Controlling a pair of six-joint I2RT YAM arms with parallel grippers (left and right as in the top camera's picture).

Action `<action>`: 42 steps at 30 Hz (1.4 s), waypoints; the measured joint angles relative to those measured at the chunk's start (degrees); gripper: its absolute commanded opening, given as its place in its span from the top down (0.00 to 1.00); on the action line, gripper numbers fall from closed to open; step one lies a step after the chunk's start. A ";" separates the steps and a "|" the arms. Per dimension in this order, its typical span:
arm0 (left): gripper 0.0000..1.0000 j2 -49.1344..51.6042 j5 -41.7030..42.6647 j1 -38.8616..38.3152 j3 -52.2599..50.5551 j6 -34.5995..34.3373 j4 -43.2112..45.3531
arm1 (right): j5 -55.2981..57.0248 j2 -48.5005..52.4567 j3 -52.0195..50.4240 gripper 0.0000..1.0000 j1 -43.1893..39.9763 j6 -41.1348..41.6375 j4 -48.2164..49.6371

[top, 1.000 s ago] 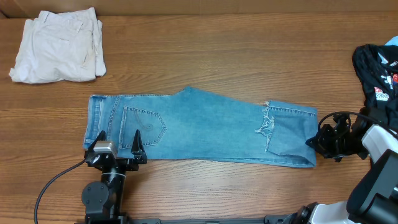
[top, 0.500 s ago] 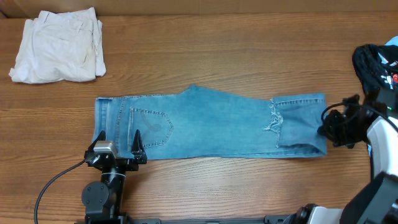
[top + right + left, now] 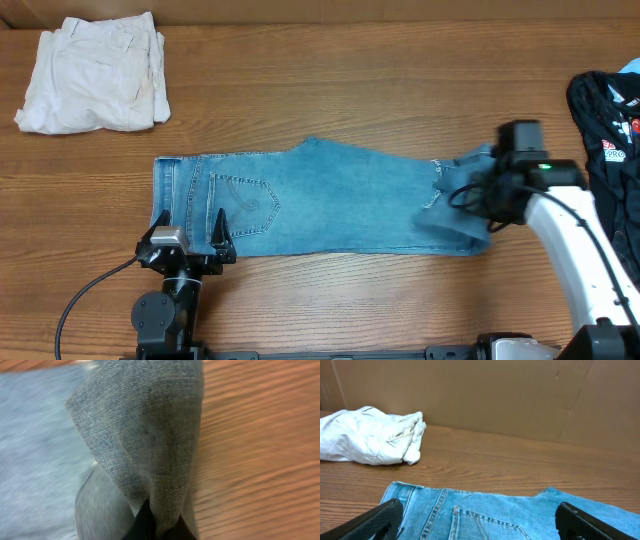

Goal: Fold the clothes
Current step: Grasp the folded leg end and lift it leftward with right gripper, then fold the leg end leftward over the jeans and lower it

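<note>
— Where are the jeans [image 3: 320,205]?
— Mid-table [image 3: 350,90], waistband toward 9 o'clock.
— The hands?
— Right hand [image 3: 160,525] pinches the raised 3 o'clock hem. Left hand [image 3: 188,235] gapes at 7 o'clock.

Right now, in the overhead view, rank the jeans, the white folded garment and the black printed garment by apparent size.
1. The jeans, clearly largest.
2. The white folded garment.
3. The black printed garment, smallest as shown, but the frame edge cuts it off, so its full size is unsure.
</note>
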 measured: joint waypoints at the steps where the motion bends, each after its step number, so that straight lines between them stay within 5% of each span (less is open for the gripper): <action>1: 0.00 0.00 0.02 0.00 0.00 0.00 0.00 | 0.17 0.00 0.00 0.96 1.95 0.81 0.04; 19: 0.00 0.00 0.00 0.00 0.00 0.00 0.00 | -4.63 6.73 0.00 0.96 18.67 6.49 9.86; 24: 0.00 0.00 0.00 0.00 0.00 0.00 0.00 | -9.66 6.78 0.00 0.61 20.98 6.88 13.66; 25: 0.00 0.00 0.00 0.00 0.00 0.00 0.00 | -10.25 6.84 0.00 0.42 21.31 7.06 14.45; 30: 0.00 0.00 0.00 0.00 0.00 0.02 0.00 | -12.15 7.58 0.00 0.45 21.77 6.73 16.87; 32: 0.00 0.00 0.00 0.00 0.00 0.00 0.00 | -12.48 7.67 0.00 0.36 21.51 6.93 17.27; 36: 0.00 0.00 0.00 0.00 0.00 0.00 0.00 | -12.63 7.80 1.53 0.35 19.91 6.49 16.04; 37: 0.00 0.00 0.00 0.00 0.00 0.00 0.00 | -12.57 7.82 2.62 0.32 19.17 6.23 15.39; 38: 0.00 0.00 0.02 0.00 0.00 0.00 0.00 | -12.41 7.82 3.65 0.09 18.49 5.99 14.86; 39: 0.00 0.00 0.00 0.00 0.00 0.00 0.00 | -12.15 7.82 5.38 0.00 17.35 5.38 14.25; 42: 0.00 0.00 0.00 0.00 0.00 0.00 0.00 | -12.79 7.85 8.13 0.00 15.21 3.63 13.66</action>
